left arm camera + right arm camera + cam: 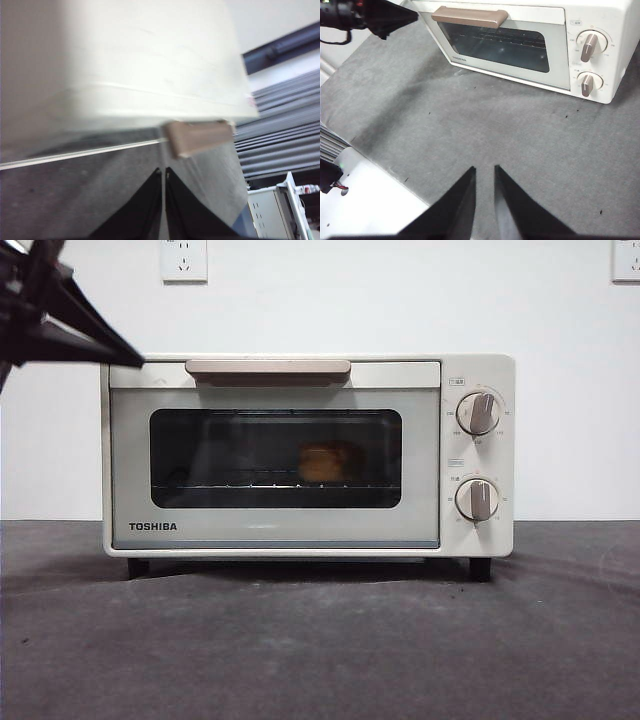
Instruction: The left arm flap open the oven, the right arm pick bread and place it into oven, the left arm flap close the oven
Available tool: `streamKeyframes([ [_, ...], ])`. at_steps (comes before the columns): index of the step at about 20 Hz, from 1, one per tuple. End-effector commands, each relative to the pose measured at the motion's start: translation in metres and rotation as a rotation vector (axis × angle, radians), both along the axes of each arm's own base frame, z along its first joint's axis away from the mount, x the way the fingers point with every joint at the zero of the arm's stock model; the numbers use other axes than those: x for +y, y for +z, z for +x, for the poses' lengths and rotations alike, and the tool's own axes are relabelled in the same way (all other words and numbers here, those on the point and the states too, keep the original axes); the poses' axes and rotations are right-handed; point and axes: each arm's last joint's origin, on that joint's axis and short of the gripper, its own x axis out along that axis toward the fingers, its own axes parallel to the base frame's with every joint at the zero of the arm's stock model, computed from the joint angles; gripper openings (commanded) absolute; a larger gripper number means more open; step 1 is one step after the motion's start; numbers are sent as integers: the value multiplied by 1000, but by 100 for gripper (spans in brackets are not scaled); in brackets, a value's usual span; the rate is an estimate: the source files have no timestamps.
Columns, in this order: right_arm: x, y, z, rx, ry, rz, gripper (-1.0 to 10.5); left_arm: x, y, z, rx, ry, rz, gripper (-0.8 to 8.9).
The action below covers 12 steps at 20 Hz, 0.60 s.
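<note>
Front view: the cream-white oven (308, 455) stands on the dark grey table (320, 640), its door shut. Through the dark glass the golden-orange bread (325, 462) sits on the wire rack. My left gripper (128, 355) hangs at the oven's top corner.

Left wrist view: my jaws are pressed together just beside the tan handle (199, 137), not touching it.

Right wrist view: my right gripper (485, 172) waits well apart from the oven, jaws slightly parted, holding nothing; 2 knobs (590, 45) show.
</note>
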Motion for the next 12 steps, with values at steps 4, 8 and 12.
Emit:
streamKeyframes([
  [4,0,6,0,-27,7,15,25,-6,32,-30,-150,-69,24,16],
  [8,1,8,1,-56,-7,22,13,-4,44,-55,-214,-95,60,16],
  [12,2,11,2,-92,-4,36,13,-2,48,-77,-254,-127,112,16],
])
